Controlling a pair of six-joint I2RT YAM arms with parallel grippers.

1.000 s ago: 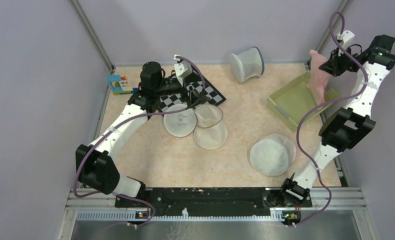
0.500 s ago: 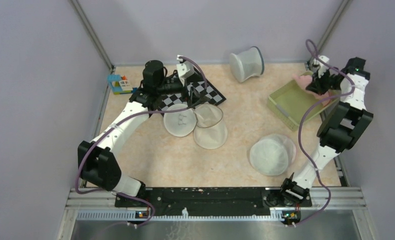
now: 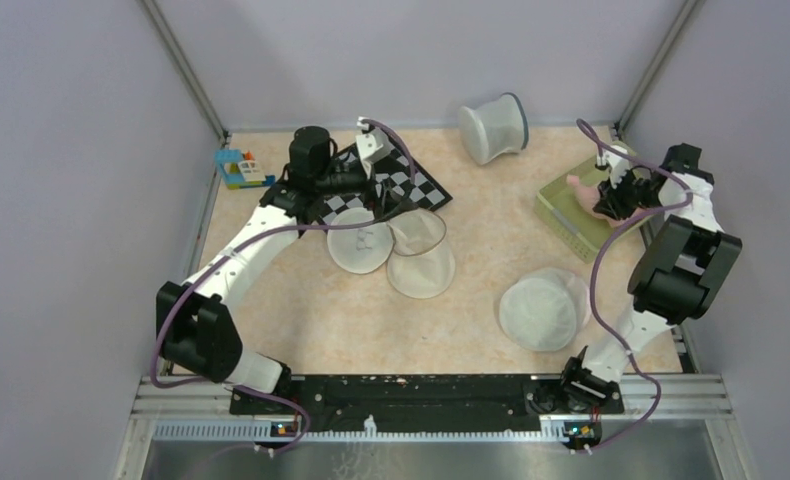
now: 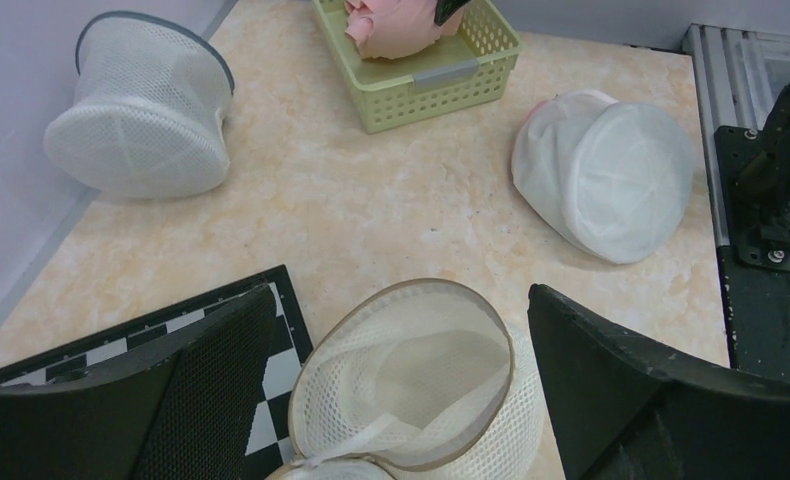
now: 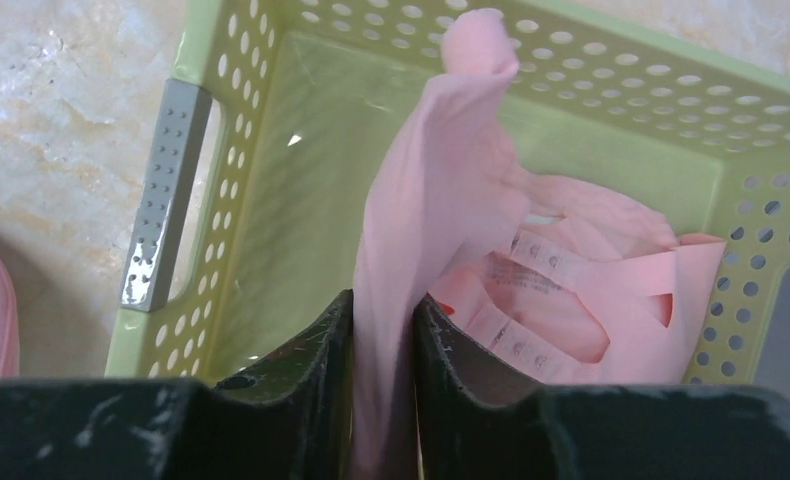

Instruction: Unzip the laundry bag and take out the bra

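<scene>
The laundry bag lies unzipped in the middle of the table, its two round mesh halves spread apart, one showing the small black drawing. In the left wrist view its open mouth sits between my fingers. My left gripper is open and empty high above the bag's far edge. My right gripper is starting to open on the pale-pink bra, low over the green basket. Most of the bra lies crumpled inside the basket, and a strip runs up between the jaws. The bra also shows in the left wrist view.
A larger plain domed mesh bag lies at the front right. A white cylindrical bin lies on its side at the back. A checkerboard mat is under the left gripper. A small toy block sits at the back left.
My right arm has come down and leftward, lowering the bra from high above the table into the green basket. The left arm has barely moved.
</scene>
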